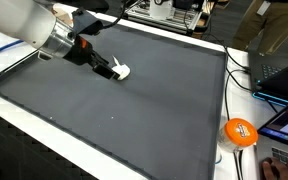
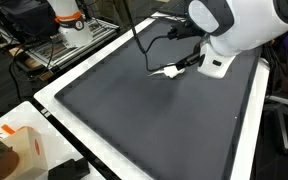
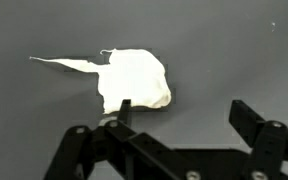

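A: Fingers (image 3: 246, 116)?

B: Spread wide, holding nothing. In the wrist view one tip sits at the lower edge of the white scrap (image 3: 136, 78), the other over bare mat (image 3: 234, 50). Can't tell if the tip touches it.

A: Where's the scrap?

B: Flat on the dark mat, just in front of the fingers in both exterior views (image 1: 123, 71) (image 2: 170, 71). A thin tail trails off to one side. It's well apart from the orange-lidded jar (image 1: 240, 132) on the bench (image 1: 227, 100).

A: Risks?

B: The scrap is off-centre between the tips. My guess is that a close from here catches only its edge, or shoves it along the mat. It looks thin and limp, so it may slip out or tear at the tail. If the tips go too low they could scrape or snag the mat. If they stay too high they close on air.

A: Any text?

B: None readable. The jar has a pale mark and the box (image 2: 19, 150) an orange one, both too small to read. The scrap is blank.
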Robot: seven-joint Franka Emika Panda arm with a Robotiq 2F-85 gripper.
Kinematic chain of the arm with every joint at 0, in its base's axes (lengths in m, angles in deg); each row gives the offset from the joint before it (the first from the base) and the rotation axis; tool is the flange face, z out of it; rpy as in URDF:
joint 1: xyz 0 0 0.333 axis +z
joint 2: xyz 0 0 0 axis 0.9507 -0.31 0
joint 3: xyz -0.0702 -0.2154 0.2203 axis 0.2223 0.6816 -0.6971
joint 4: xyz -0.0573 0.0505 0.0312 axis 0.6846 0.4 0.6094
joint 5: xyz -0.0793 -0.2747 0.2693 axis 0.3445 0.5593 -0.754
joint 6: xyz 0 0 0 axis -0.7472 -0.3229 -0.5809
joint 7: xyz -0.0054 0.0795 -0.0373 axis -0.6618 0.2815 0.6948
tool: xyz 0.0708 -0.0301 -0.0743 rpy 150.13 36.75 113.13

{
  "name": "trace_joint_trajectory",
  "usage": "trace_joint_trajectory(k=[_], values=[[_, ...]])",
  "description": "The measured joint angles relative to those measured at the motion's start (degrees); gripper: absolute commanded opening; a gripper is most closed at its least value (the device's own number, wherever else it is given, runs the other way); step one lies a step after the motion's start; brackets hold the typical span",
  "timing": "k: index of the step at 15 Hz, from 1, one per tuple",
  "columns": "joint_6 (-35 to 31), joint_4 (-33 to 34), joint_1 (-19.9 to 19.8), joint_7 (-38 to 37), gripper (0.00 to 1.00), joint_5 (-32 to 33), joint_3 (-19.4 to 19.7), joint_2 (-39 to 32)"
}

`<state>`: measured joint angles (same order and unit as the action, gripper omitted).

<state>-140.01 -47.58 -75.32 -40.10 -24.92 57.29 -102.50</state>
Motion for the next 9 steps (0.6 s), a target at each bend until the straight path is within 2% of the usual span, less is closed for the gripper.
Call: trace_joint_trajectory(k=[6,9], values=[[-0.03,0.08,0.39,-0.02,1.0,0.19,0.01,0.35],[1.16,2.04,2.32,-0.24,1.0,3.27,0.15,0.19]])
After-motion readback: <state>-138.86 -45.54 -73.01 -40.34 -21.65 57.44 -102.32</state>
